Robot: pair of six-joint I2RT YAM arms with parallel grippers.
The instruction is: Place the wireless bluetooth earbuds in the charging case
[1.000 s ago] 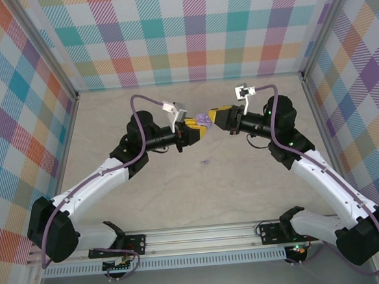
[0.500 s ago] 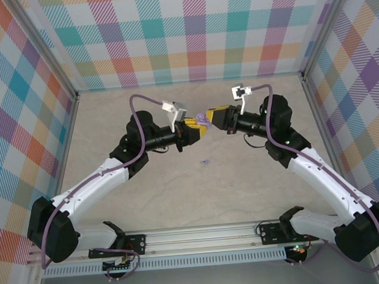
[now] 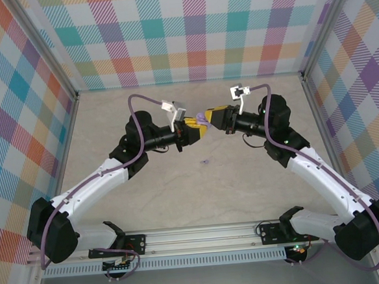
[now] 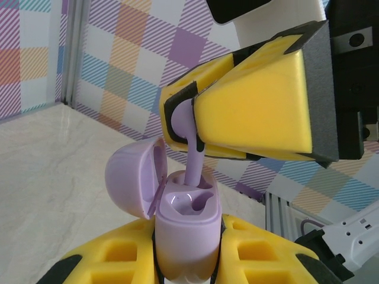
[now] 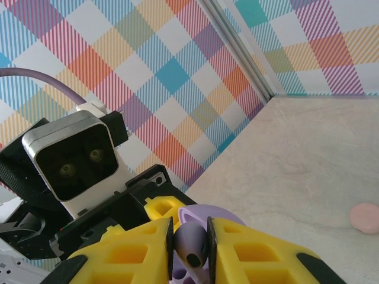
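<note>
The lilac charging case (image 4: 185, 234) stands upright in my shut left gripper (image 4: 186, 263), its lid (image 4: 131, 176) swung open to the left. My right gripper (image 4: 195, 127) hangs just above it, shut on a lilac earbud (image 4: 193, 158) whose stem reaches down into the case's far slot. The near slot (image 4: 188, 203) is empty. In the right wrist view the earbud's head (image 5: 192, 247) is pinched between the yellow fingers (image 5: 133, 257), with the case lid (image 5: 220, 216) behind it. From above, both grippers (image 3: 198, 130) (image 3: 212, 118) meet at mid-table around the case (image 3: 203, 119). Another tiny lilac earbud (image 3: 206, 161) lies on the table below them.
A pale pink round object (image 5: 364, 217) rests on the marble tabletop (image 3: 244, 177) at the right of the right wrist view. Checked walls enclose the table on three sides. The left wrist camera (image 5: 72, 160) sits close behind the case.
My right gripper has edged left and closer to the case with the earbud in it. The left arm holds almost still.
</note>
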